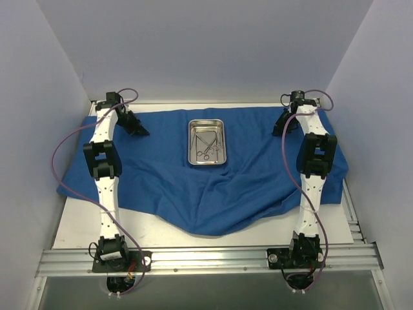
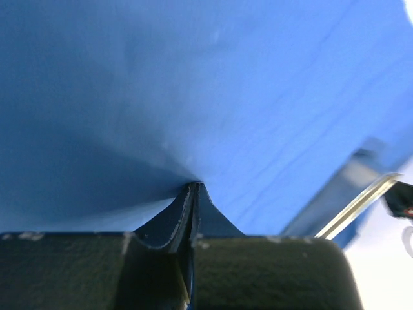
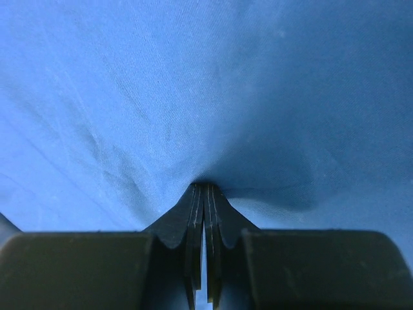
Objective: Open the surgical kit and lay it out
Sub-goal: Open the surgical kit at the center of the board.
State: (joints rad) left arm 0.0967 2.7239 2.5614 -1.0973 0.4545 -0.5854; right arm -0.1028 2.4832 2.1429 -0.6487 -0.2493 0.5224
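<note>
A blue drape lies spread over the table, its near edge sagging in folds. A steel tray sits on it at the far middle, holding several metal instruments. My left gripper is at the drape's far left part, my right gripper at its far right part. In the left wrist view the gripper is shut with the drape puckered into its tips. In the right wrist view the gripper is shut the same way on the drape.
The white tabletop shows bare at the near left. Grey walls close in the sides and back. A metal rail runs along the near edge. A bright metal strip shows past the drape's edge in the left wrist view.
</note>
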